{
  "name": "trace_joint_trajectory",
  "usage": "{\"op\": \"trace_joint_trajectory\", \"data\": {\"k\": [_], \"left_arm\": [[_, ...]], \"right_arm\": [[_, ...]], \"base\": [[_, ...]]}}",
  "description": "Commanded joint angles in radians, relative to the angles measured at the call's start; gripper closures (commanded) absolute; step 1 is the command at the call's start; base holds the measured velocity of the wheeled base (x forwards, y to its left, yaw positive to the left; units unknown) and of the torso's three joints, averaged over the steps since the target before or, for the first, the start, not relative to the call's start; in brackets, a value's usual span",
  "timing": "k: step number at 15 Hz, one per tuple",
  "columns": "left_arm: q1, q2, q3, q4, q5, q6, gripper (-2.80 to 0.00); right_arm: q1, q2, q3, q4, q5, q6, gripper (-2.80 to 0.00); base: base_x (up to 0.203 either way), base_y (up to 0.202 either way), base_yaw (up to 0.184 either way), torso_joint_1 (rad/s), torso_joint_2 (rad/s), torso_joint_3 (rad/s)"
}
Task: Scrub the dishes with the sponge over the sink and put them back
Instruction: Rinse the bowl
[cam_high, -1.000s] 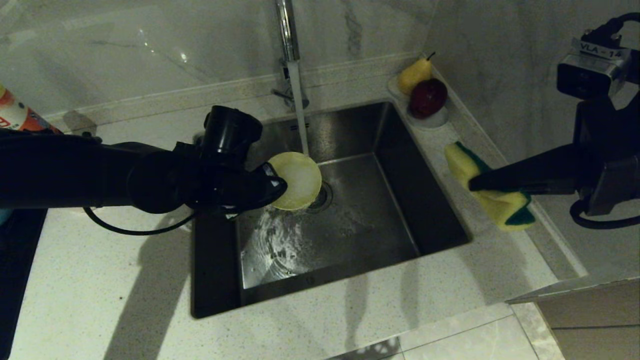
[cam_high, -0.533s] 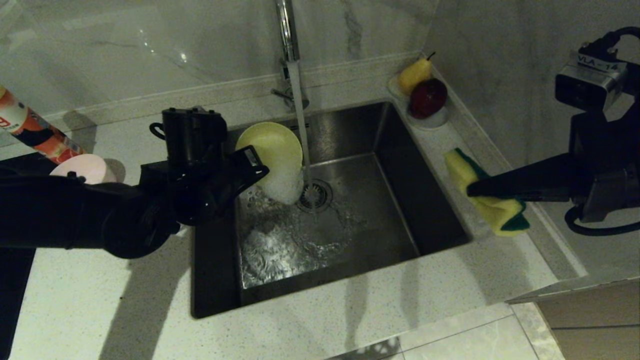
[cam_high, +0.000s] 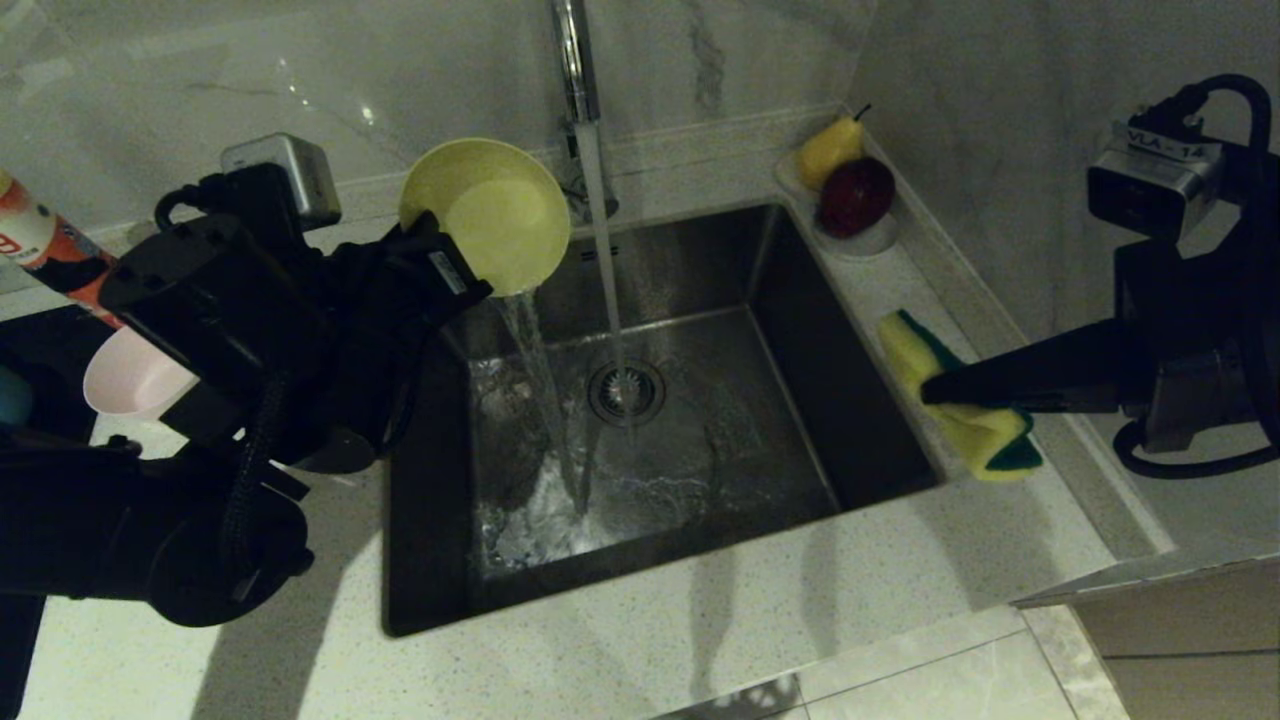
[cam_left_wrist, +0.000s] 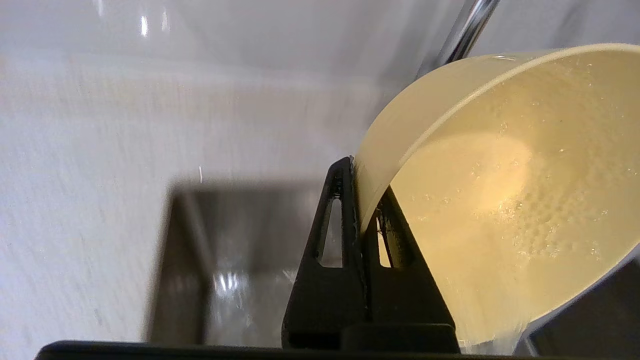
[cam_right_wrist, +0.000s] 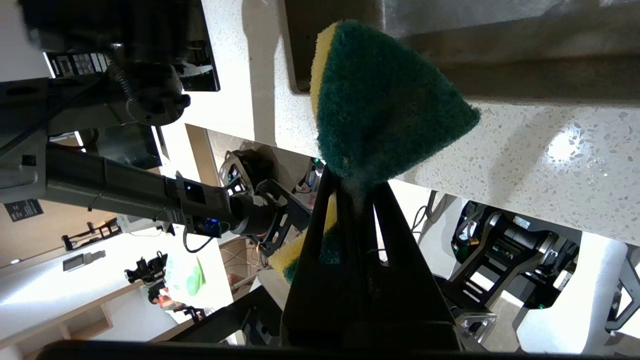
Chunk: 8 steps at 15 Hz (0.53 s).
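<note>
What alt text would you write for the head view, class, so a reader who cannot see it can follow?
The left gripper holds a tilted yellow bowl, pouring water into the steel sink beside the running tap. The right gripper clamps a sponge over the counter's right edge.

The yellow bowl (cam_high: 487, 212) is held tilted above the sink (cam_high: 700, 400), water pouring out. The bent sponge (cam_high: 955, 395) is held beside the sink's rim.

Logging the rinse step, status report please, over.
Left gripper shut on yellow bowl, tipped, pouring into sink. Right gripper shut on sponge beside basin. Tap stream running; nothing in the way.
</note>
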<state>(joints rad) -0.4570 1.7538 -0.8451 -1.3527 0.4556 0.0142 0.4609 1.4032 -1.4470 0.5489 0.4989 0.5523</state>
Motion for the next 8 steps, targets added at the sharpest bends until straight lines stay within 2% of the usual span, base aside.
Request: {"op": "trace_joint_trajectory", "data": {"k": [1, 3, 5, 6, 8], "left_arm": [[0.0, -0.037, 0.029, -0.059, -0.029, 0.041, 0.0], [0.0, -0.062, 0.102, -0.162, -0.085, 0.129, 0.0], [0.0, -0.08, 0.15, -0.177, -0.136, 0.203, 0.0], [0.0, -0.087, 0.162, -0.177, -0.144, 0.207, 0.0], [0.0, -0.102, 0.187, -0.177, -0.146, 0.256, 0.0]], "right_arm": [[-0.001, 0.003, 0.0, 0.003, 0.004, 0.003, 0.0], [0.001, 0.005, -0.001, 0.003, 0.013, 0.003, 0.0], [0.001, 0.007, -0.004, 0.003, 0.029, 0.004, 0.0], [0.001, 0.008, -0.004, 0.003, 0.029, 0.004, 0.0], [0.001, 0.007, -0.006, 0.003, 0.027, 0.004, 0.0]], "base": [[0.0, 0.0, 0.0, 0.0, 0.0, 0.0], [0.0, 0.0, 0.0, 0.0, 0.0, 0.0], [0.0, 0.0, 0.0, 0.0, 0.0, 0.0], [0.0, 0.0, 0.0, 0.0, 0.0, 0.0], [0.0, 0.0, 0.0, 0.0, 0.0, 0.0]]}}
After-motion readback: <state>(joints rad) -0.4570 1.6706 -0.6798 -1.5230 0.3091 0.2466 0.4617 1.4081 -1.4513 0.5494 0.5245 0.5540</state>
